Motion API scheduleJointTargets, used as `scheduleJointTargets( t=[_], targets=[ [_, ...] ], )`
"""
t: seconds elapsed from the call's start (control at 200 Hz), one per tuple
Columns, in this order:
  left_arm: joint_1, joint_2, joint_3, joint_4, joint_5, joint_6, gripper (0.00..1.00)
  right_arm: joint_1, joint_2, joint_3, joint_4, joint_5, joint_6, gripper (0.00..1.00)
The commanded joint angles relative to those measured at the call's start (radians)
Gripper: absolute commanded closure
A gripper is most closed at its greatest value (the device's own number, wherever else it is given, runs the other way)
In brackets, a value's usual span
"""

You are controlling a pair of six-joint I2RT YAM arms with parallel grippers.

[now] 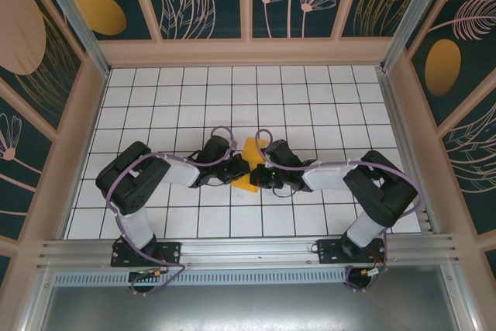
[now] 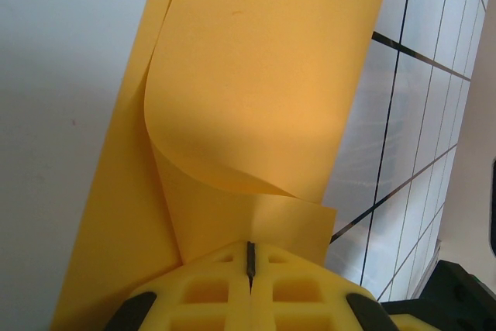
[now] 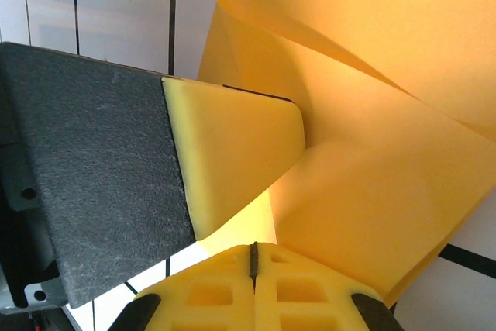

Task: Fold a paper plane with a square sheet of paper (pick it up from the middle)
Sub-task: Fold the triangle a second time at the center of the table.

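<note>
Left gripper (image 2: 249, 267) and right gripper (image 3: 253, 260) are each pressed together on the square sheet of paper (image 1: 249, 151), at the middle of the top view. It looks thin, light and floppy, and it curls easily. I would pinch it flat near an edge.

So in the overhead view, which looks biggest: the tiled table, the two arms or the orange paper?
1. table, by far.
2. left arm and right arm: alike, no ranking.
3. paper, smallest, partly hidden between them.

Jaws cover much of the paper (image 1: 249, 150).
</note>
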Motion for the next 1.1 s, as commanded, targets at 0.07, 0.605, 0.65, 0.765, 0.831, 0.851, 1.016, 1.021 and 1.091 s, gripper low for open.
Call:
scheduleJointTargets(
  t=[0.07,0.605,0.65,0.765,0.831,0.851,1.016,1.021,1.091],
  targets=[
    [0.0,0.029,0.0,-0.069,-0.035,0.031,1.0,0.01,-0.005,-0.022,-0.053,0.032,-0.012,0.98],
    [0.0,0.033,-0.002,-0.071,-0.04,0.033,1.0,0.036,-0.103,0.021,-0.178,0.074,-0.038,0.97],
    [0.001,0.033,-0.003,-0.073,-0.039,0.035,1.0,0.041,-0.114,0.033,-0.165,0.062,-0.032,0.97],
    [0.0,0.03,-0.003,-0.073,-0.04,0.037,1.0,0.052,-0.109,0.058,-0.135,0.038,-0.015,0.96],
    [0.0,0.03,-0.003,-0.074,-0.039,0.037,1.0,0.059,-0.089,0.07,-0.127,0.037,-0.016,0.96],
    [0.0,0.029,-0.004,-0.074,-0.04,0.037,1.0,0.06,-0.081,0.073,-0.125,0.035,-0.014,0.96],
    [0.001,0.034,-0.002,-0.071,-0.036,0.037,1.0,0.057,-0.006,0.065,-0.126,0.058,-0.004,0.97],
    [0.001,0.034,-0.002,-0.071,-0.036,0.037,1.0,0.057,-0.005,0.063,-0.125,0.058,-0.004,0.97],
    [0.0,0.035,-0.001,-0.071,-0.036,0.039,1.0,0.047,0.01,0.026,-0.094,0.055,0.008,0.97]
  ],
)
